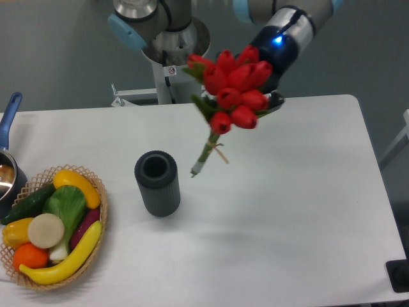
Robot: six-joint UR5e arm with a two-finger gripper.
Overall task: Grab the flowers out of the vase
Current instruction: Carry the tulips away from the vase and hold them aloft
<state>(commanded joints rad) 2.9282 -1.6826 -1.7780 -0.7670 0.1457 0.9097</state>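
The flowers (233,89), a bunch of red tulip buds with green leaves, hang in the air above the table with their stem end (199,164) free and pointing down-left. My gripper (263,96) is shut on the bunch from behind, mostly hidden by the buds; one dark finger (273,101) shows at the right. The vase (157,183), a dark ribbed cylinder, stands upright on the white table to the lower left of the bunch, its round mouth empty.
A wicker basket (100,211) of yellow, green and orange vegetables sits at the left front. A blue-handled pot (9,121) is at the left edge. The arm's base (167,38) stands behind the table's far edge.
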